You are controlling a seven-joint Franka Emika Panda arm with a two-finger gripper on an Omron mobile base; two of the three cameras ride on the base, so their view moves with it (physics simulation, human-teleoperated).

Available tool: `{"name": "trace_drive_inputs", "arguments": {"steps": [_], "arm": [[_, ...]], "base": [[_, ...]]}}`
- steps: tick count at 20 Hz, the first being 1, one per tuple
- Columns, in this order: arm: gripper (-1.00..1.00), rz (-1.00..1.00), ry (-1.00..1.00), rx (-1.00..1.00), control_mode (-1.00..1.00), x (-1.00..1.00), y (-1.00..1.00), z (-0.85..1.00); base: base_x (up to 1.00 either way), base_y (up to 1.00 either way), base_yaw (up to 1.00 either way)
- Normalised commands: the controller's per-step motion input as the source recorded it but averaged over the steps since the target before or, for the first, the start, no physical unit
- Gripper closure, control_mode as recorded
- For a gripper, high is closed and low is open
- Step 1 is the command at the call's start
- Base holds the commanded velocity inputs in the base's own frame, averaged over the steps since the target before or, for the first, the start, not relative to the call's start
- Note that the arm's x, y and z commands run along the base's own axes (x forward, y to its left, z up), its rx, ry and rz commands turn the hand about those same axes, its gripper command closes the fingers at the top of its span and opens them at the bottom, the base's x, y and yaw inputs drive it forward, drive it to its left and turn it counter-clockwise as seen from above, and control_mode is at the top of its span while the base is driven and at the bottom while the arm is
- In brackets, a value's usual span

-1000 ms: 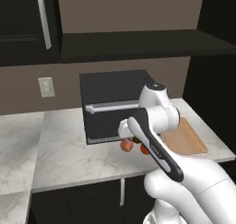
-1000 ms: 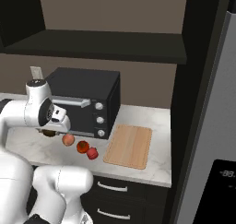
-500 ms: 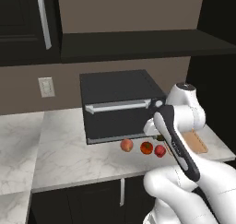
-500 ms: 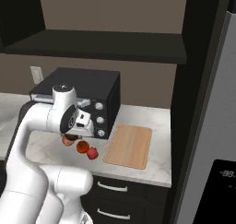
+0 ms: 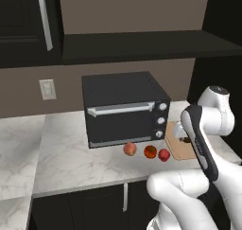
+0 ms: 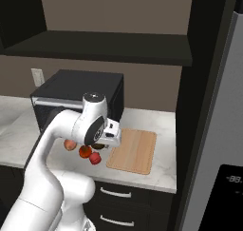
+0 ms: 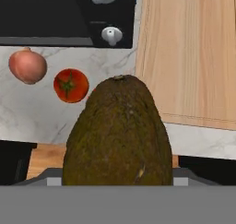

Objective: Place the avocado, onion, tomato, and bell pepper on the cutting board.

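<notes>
The dull olive-brown, egg-shaped avocado [image 7: 117, 133] hides the hand's [image 7: 117, 172] fingertips — it sits gripped between them, above the marble worktop [image 7: 41, 121] beside the light tan wooden cutting board [image 7: 189, 52]. The bell pepper is hidden behind it — pale peach onion [image 7: 27, 65] and red tomato [image 7: 70, 85] lie left.

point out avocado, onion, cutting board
avocado [image 7: 117, 135]: hand view, middle of its skin.
onion [image 7: 27, 66]: hand view, centre of the ball.
cutting board [image 6: 133, 150]: right base view, bare middle of the top.
</notes>
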Motion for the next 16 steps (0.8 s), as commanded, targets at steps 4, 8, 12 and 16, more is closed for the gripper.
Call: {"name": "trace_drive_inputs", "arguments": {"steps": [4, 8, 12, 16], "arm": [[1.0, 0.0, 0.0, 0.03, -1.0, 0.57, -0.67, 0.0], [1.0, 0.0, 0.0, 0.04, -1.0, 0.62, -0.62, 0.0], [1.0, 0.02, 0.0, 0.03, -1.0, 0.63, -0.41, 0.0], [1.0, 0.07, 0.0, 0.0, -1.0, 0.63, -0.1, -0.2]], "base": [[0.0, 0.0, 0.0], [0.0, 0.0, 0.0], [0.0, 0.0, 0.0], [0.0, 0.0, 0.0]]}}
